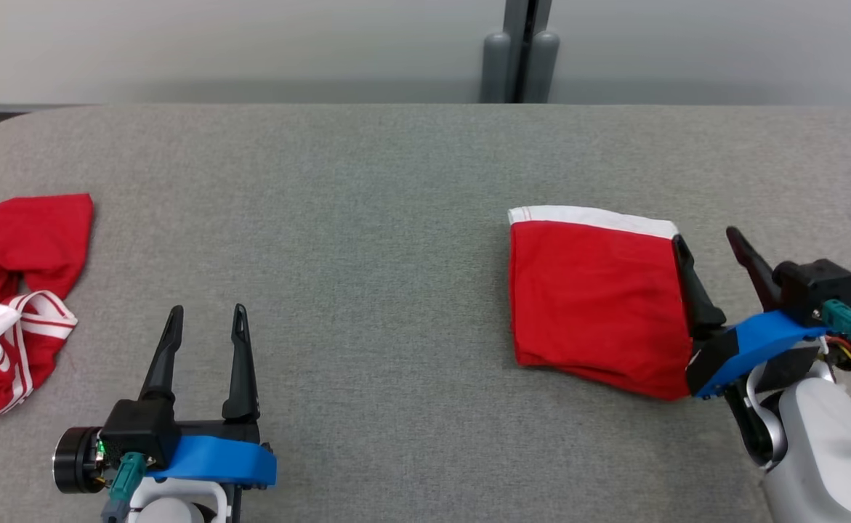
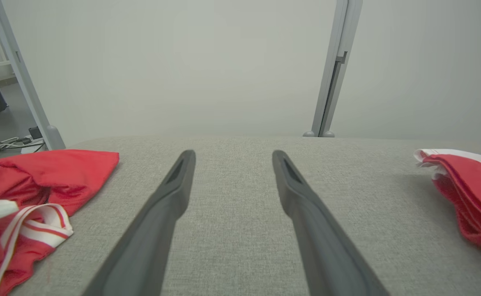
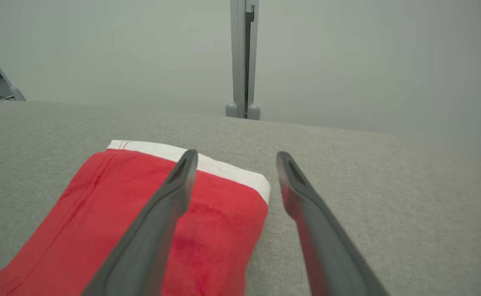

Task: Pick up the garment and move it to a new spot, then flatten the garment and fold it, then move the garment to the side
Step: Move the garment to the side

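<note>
On the grey felt table (image 1: 396,167) before a pale wall (image 1: 251,43), left gripper (image 1: 208,309) and right gripper (image 1: 705,234) gape.

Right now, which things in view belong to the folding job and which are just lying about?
Job:
folded red garment
right gripper, jaws open, at its right edge
grey table

Lying about:
crumpled red-and-white clothes, far left
left gripper, jaws open, holding nothing
grey post behind
</note>
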{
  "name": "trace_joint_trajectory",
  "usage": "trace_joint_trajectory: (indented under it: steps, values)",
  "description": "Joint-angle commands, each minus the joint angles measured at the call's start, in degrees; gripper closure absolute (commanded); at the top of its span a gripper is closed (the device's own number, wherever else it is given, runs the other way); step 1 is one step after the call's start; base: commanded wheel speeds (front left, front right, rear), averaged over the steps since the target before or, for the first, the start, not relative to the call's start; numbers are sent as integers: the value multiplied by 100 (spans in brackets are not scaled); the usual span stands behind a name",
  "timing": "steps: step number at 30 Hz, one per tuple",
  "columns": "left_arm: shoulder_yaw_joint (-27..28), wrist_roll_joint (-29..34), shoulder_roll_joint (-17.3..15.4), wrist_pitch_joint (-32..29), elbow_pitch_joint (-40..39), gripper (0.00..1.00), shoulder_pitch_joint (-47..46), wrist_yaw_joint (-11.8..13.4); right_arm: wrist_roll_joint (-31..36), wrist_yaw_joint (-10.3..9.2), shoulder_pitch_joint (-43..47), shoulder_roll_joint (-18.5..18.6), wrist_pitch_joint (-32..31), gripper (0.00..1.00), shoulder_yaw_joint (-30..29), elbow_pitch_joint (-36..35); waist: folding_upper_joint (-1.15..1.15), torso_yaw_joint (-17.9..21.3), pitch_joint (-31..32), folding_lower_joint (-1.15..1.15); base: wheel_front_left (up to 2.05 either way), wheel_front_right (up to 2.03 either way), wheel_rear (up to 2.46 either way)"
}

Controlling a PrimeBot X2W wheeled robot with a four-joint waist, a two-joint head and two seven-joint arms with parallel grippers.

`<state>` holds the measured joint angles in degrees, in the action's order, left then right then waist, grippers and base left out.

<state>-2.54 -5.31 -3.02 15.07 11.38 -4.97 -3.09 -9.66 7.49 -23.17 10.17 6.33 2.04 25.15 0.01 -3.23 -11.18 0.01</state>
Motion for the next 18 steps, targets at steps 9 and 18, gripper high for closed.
trace_joint_trajectory:
  steps: [9, 18]
  values:
    - [-56, -28, 10, 16, 40, 0, -151, -8, -68, 2, -195, -77, 263, 0, -59, 1218, -1, -201, -259, -1, 0, 0, 0]
    - [-103, -34, 15, 15, 74, 0, -225, -8, -130, 1, -356, -226, 465, 0, 2, 2391, -1, -200, -315, -1, 0, 0, 0]
